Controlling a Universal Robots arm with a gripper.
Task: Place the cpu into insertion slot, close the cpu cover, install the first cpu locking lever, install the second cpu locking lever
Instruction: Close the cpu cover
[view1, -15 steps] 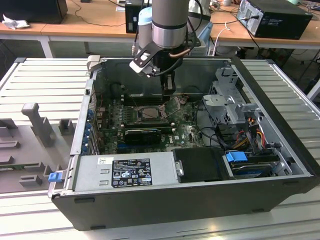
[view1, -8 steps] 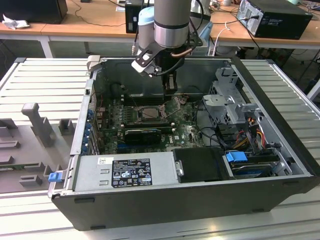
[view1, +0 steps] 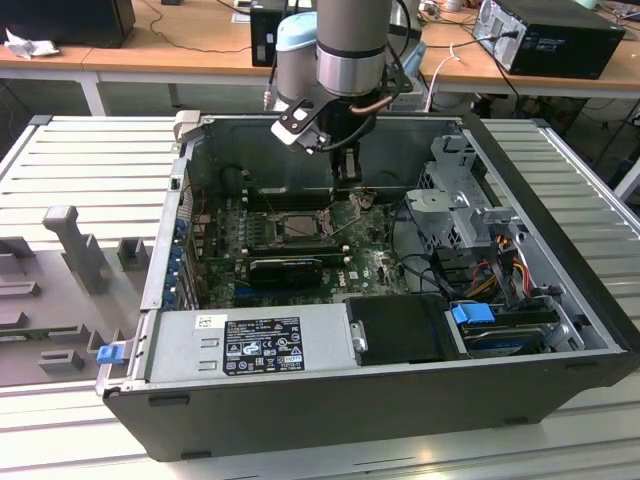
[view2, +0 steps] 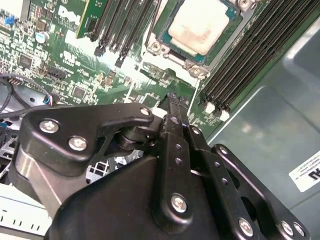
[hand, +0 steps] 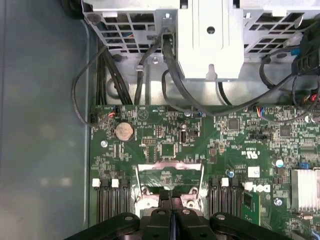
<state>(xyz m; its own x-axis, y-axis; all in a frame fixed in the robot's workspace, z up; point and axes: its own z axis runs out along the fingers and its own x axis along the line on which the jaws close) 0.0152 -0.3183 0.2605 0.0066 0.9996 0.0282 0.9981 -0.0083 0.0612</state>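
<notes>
Gripper (view2: 172, 98), black fingers pinched shut on nothing, hangs just beside the thin square silver metal cpu cover (hand: 170, 165), seemingly raised, likely to push it over the small silver-grey square cpu (view2: 200, 27) seated in the black-framed insertion slot (view2: 164, 35).

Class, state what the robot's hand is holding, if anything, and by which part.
Nothing. In the second wrist view the hand is shut and empty, with its tip close beside the cpu cover.
</notes>
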